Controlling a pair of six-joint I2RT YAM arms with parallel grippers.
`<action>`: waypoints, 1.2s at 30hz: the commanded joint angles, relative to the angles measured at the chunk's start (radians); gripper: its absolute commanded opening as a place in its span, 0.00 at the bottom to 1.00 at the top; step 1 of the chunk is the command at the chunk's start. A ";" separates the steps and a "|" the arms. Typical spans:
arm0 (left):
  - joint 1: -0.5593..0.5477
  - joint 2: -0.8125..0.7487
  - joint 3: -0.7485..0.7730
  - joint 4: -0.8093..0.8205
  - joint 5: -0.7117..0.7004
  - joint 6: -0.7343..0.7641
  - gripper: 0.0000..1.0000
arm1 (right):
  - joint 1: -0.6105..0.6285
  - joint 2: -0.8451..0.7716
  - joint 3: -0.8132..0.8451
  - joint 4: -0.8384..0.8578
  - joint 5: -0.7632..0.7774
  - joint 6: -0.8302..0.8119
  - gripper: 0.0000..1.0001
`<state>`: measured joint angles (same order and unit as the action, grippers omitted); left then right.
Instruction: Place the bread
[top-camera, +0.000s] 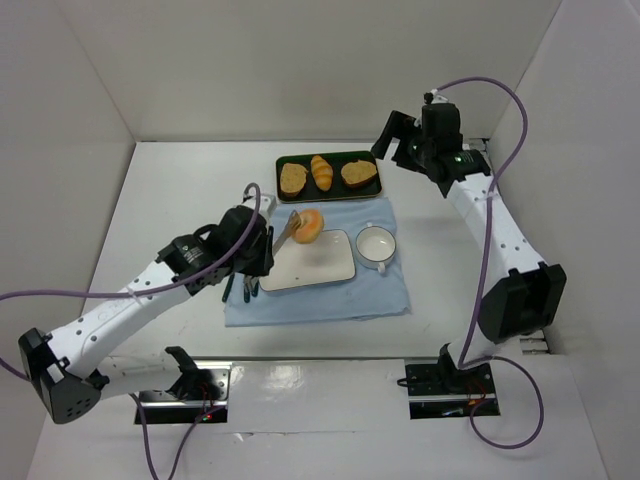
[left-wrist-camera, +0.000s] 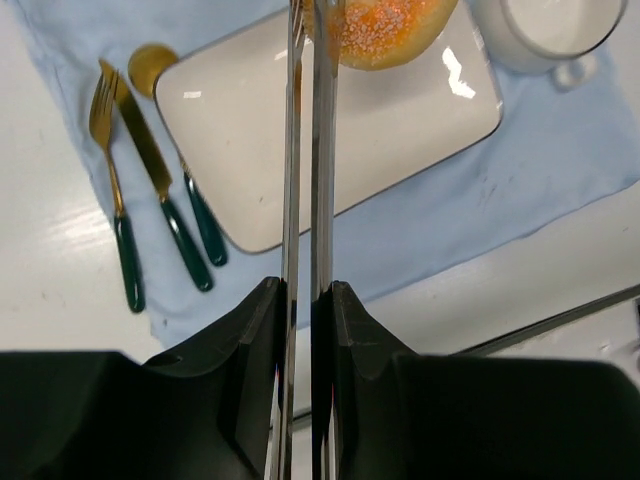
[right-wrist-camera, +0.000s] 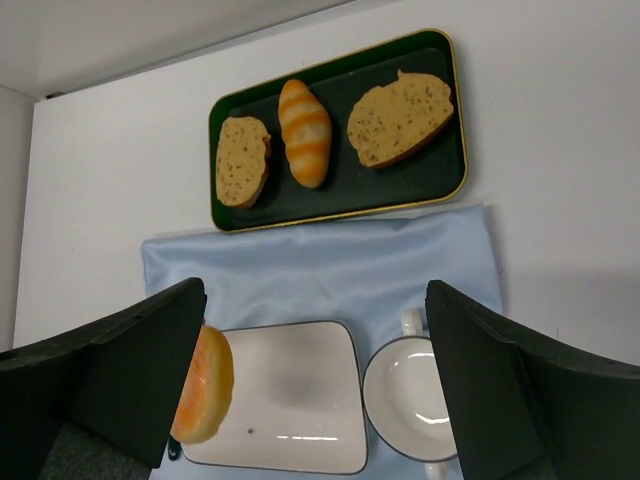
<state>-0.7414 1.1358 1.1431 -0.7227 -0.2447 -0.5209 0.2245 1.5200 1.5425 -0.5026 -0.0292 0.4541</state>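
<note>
Nearly there: bread (top-camera: 308, 225) pinched in tongs (left-wrist-camera: 305, 180) over plate (left-wrist-camera: 400, 140) far corner, not yet released.
L jaws clamped on tongs, R jaws spread, idle above tray (right-wrist-camera: 345, 190); to do, prob.: lower & let go.

Top camera is looking down from behind; cameras on left tool (left-wrist-camera: 303, 292) and right tool (right-wrist-camera: 310, 295) are both facing the plate (left-wrist-camera: 380, 130) ahead, closely and distantly.

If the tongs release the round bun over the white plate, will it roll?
The bun looks light and soft, with a grainy crust, so probably not slippery. Being round, it might roll a little on the glossy plate.
</note>
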 joint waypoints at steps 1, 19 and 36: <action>-0.035 -0.019 -0.043 -0.058 -0.059 -0.074 0.00 | 0.004 0.078 0.137 -0.045 -0.028 -0.012 0.97; -0.161 0.165 -0.086 -0.147 -0.202 -0.221 0.00 | 0.042 0.063 0.113 -0.106 -0.049 -0.012 0.96; -0.197 0.010 -0.034 -0.202 -0.127 -0.241 0.52 | 0.052 0.072 0.047 -0.054 -0.087 0.006 0.96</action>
<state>-0.9283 1.2133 1.0679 -0.9066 -0.3981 -0.7376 0.2596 1.6066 1.5688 -0.5953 -0.0956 0.4553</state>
